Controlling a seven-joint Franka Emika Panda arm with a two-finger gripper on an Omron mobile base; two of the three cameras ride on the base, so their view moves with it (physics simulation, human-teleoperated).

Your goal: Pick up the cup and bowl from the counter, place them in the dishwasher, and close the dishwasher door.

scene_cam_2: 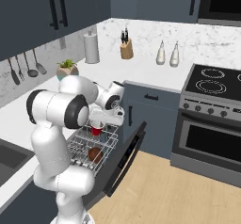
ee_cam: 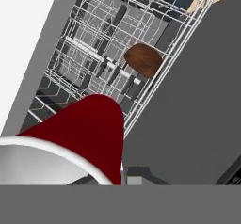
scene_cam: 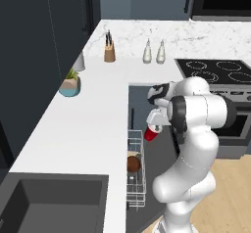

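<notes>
**Cup over the rack, bowl already in**

The dishwasher stood open beneath the counter, its door dropped flat and the white wire rack drawn out over it. The arm had the gripper hanging above that rack, near the end farthest from the sink, and its jaws were pinched nearly shut on the cup, which hung tilted, well clear of the wires below.

In the hand view the cup loomed right against the camera, white rim at the lower left and red wall sweeping up toward the rack, so the hold looked to be at or near the rim; the fingertips themselves were hidden behind it, and I could not tell exactly where they bit.

The bowl was already in the rack, lying further along the basket toward the sink, apart from the cup and off to one side of the gripper's line.

As for handling: the cup looked light, stiff plastic with a smooth tapered wall, likely to slide downward out of a squeeze on the sides, so the rim was the safer place to hold. The bowl looked small, rigid and shallow, best taken by its rim too.
</notes>
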